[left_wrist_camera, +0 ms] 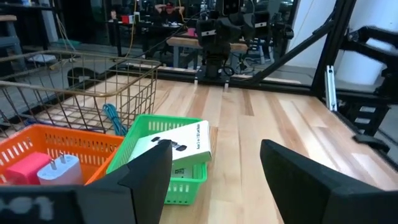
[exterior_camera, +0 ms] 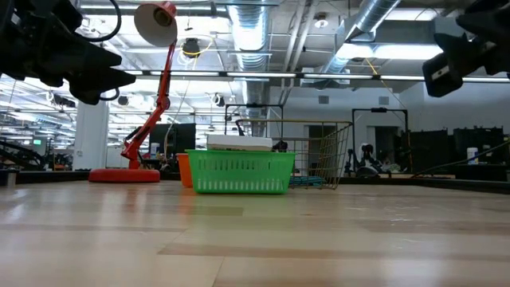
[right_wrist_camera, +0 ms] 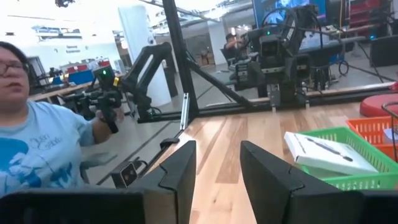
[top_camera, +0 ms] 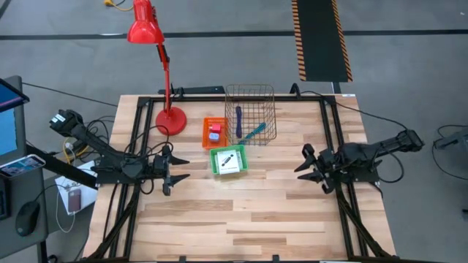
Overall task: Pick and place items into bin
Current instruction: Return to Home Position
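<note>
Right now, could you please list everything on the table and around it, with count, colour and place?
table: 1, pale wood
lamp: 1, red, far left
wire basket: 1, dark, far centre
purple cable: 1, in wire basket
teal cable: 1, in wire basket
orange bin: 1, left of basket
pink block: 1, in orange bin
white plug block: 1, beside pink block
green bin: 1, centre
card pack: 1, white, dark print, in green bin
person: 1, pale blue shirt, beyond table
left gripper: dark, open, empty, left of green bin
right gripper: dark, open, empty, right side
</note>
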`<state>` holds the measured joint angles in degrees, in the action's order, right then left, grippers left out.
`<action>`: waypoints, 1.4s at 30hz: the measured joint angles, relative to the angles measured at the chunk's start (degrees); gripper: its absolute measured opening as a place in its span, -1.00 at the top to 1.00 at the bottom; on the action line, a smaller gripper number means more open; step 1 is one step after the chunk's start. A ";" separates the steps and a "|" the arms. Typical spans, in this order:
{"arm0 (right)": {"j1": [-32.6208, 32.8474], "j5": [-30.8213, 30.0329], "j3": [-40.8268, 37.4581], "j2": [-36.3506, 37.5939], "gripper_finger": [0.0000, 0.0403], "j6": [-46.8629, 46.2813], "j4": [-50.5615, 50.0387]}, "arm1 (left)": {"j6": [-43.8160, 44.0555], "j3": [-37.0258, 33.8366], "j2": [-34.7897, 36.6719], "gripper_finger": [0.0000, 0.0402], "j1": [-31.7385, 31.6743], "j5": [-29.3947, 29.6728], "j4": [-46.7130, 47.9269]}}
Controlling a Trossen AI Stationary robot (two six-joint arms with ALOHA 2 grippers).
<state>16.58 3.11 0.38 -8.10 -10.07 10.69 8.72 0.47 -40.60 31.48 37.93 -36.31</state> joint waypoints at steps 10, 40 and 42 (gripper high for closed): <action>0.00 -0.04 -0.02 -0.13 0.41 -2.24 -3.62 | -3.27 -0.04 0.00 -0.16 0.00 -0.02 0.82; 0.00 -0.15 -0.07 -0.13 0.41 -2.49 -3.86 | -3.73 0.04 30.23 -0.16 -1.78 -5.49 31.08; 0.00 -0.15 -0.08 -0.13 0.41 -2.49 -3.86 | -4.39 0.04 33.45 -0.16 -2.52 -5.49 31.08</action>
<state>16.58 2.96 0.30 -8.23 -12.56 6.83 4.33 0.51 -7.15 28.96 32.45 -5.23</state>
